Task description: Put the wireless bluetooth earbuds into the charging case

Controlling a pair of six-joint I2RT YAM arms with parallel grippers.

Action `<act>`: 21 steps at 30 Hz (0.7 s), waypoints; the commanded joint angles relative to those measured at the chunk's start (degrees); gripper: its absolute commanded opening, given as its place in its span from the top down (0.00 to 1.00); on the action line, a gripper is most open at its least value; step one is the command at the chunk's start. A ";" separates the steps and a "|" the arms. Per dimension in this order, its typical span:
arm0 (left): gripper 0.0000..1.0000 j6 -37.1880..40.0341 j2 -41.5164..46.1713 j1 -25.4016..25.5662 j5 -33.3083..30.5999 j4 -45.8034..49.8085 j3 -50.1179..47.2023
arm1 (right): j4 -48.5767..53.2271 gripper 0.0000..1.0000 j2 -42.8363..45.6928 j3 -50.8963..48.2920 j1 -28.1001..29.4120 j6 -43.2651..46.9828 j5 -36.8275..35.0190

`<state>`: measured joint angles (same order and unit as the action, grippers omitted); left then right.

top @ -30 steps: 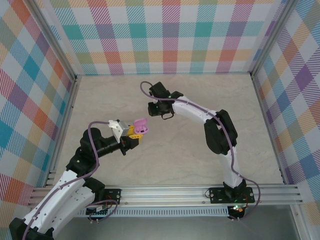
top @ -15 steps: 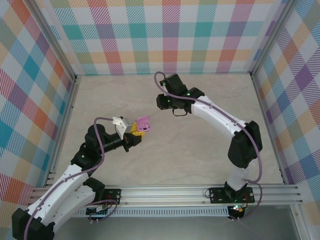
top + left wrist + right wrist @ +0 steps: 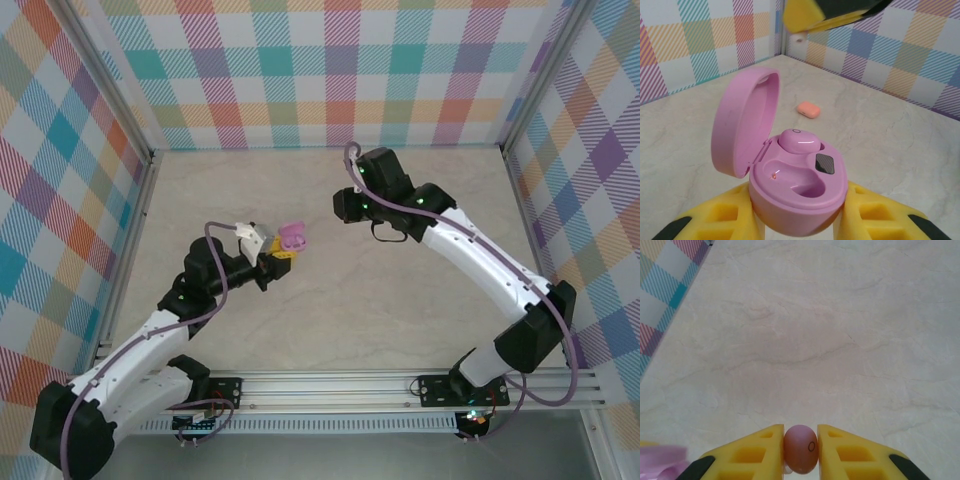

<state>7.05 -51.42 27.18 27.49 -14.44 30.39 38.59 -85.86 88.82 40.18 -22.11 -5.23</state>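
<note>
Aim is mattering most now. My right end effector (image 3: pixel 800 434) is pinching the held earbud (image 3: pixel 800 450), a tiny purple one, snug between its yellow fingers (image 3: pixel 757 452). It is hanging above the table (image 3: pixel 400 300) near the middle of the far edge. My left end effector (image 3: pixel 281 252) is gripping the charging case (image 3: pixel 796 197) by its bottom half, over the table, left of its middle. The lid (image 3: pixel 742 122) is standing open. The seated earbud (image 3: pixel 799 141) is already resting in its pocket, and the empty pocket (image 3: pixel 807 186) beside it is waiting.

I am thinking the good way is bringing the held earbud across until it is right over the empty pocket. Then I am turning it so its shape is matching the hole, going down slowly, and letting go only when it is sitting in.

The lid is sticking up on one side, so I am planning on coming in from the other side. The seated earbud is just beside the hole, and a bump could be popping it out. A small orange thing (image 3: pixel 808 109) is lying on the table toward a far corner, well apart. I cannot tell if it is a case or an earbud.
</note>
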 commanded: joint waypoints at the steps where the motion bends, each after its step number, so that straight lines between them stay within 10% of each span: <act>1: 0.83 -0.46 -1.73 -0.24 -0.58 -5.57 2.60 | 1.14 0.78 2.49 0.16 0.99 -1.38 1.59; 21: 0.83 -1.25 -4.61 -0.11 0.24 -6.56 4.86 | -1.62 0.79 -1.97 4.48 13.64 0.16 -2.20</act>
<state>6.66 -56.53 27.18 27.33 -18.39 34.02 38.46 -86.76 91.42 53.06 -22.22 -7.07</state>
